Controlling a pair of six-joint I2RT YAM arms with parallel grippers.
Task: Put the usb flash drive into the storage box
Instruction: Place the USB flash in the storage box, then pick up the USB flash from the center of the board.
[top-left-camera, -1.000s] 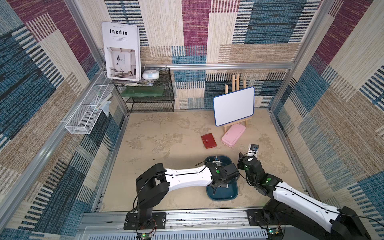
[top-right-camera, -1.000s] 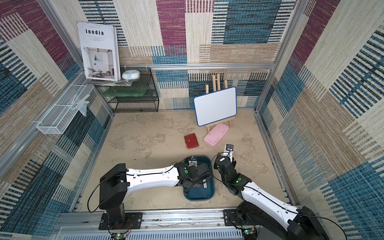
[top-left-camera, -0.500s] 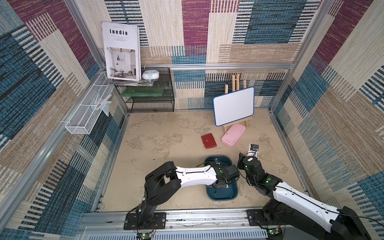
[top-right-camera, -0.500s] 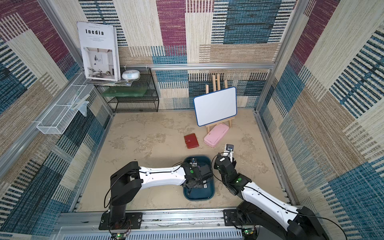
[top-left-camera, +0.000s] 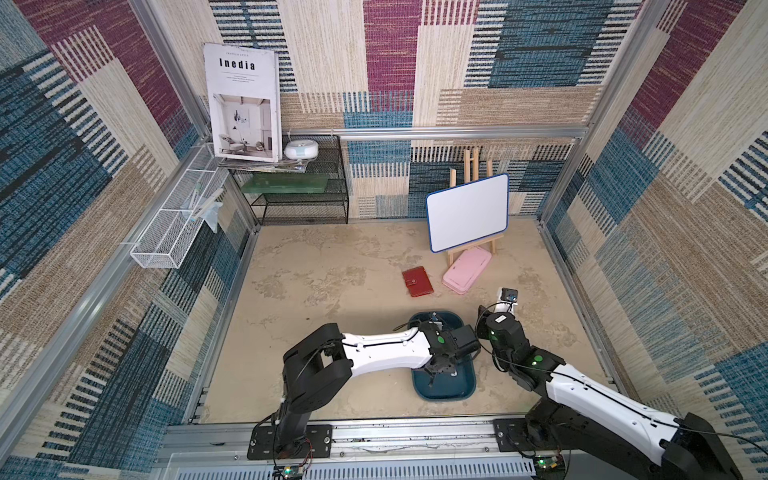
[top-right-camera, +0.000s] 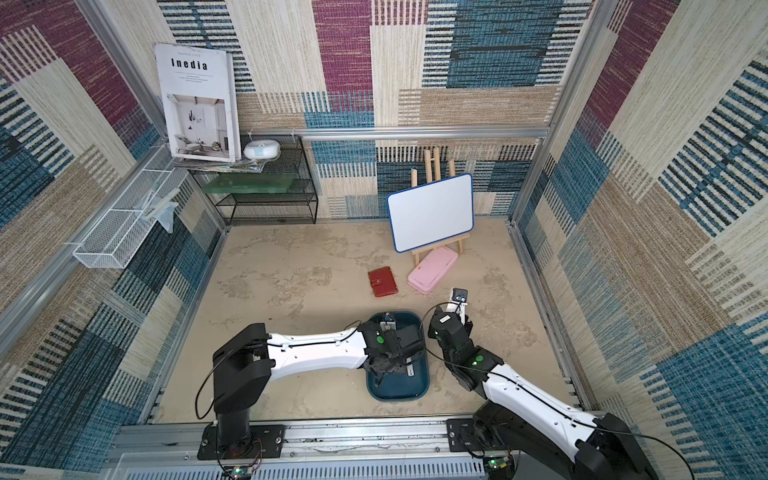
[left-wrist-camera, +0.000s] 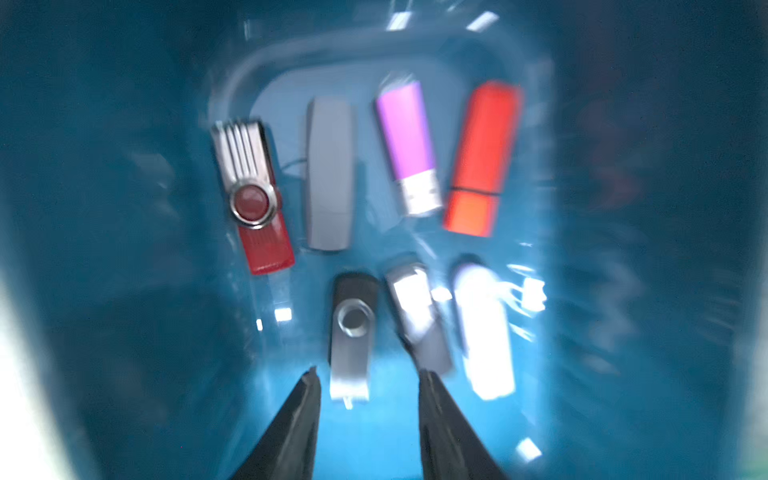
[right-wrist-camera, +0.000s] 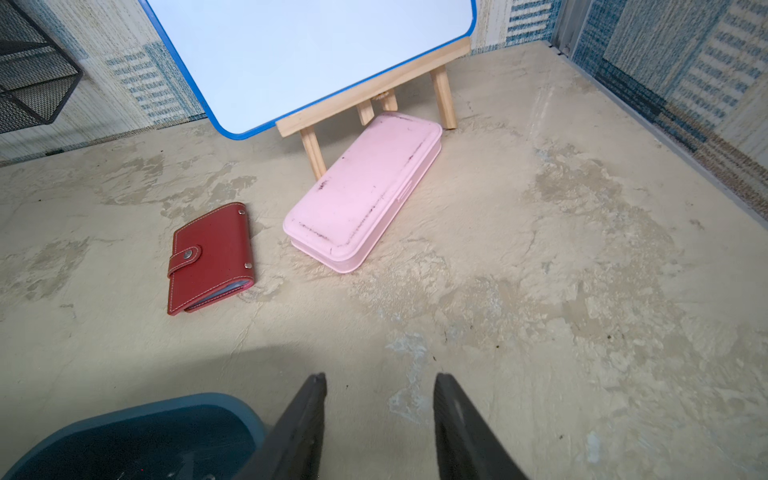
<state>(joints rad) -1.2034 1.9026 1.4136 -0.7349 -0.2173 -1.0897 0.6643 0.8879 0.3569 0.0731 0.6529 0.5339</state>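
left wrist: left gripper (left-wrist-camera: 368, 374) jaws now stand apart; they were pressed together a second ago, so it has just let go. black-and-silver swivel drive (left-wrist-camera: 352, 332) lies flat on the box (left-wrist-camera: 166, 332) floor just off the fingertips, in line with the gap, and neither finger seems to touch it through the blur. reads as released: drive is in the box, placing looks done, only pulling out is left. long axis runs along the gripper's reach, roughly parallel to the six other drives (left-wrist-camera: 405, 145) laid in two rows. silver end points back at the gripper, black end away toward the far row. which end is the plug, cannot tell. right wrist: right gripper (right-wrist-camera: 380, 376) spread, nothing in it, over bare floor (right-wrist-camera: 540, 291) beside a box corner, facing wallet (right-wrist-camera: 212, 257) and pink case (right-wrist-camera: 361, 191). top views: left gripper stays over the box in both, arm behind it has shifted a bit since a second ago. drive itself hidden under the wrist.
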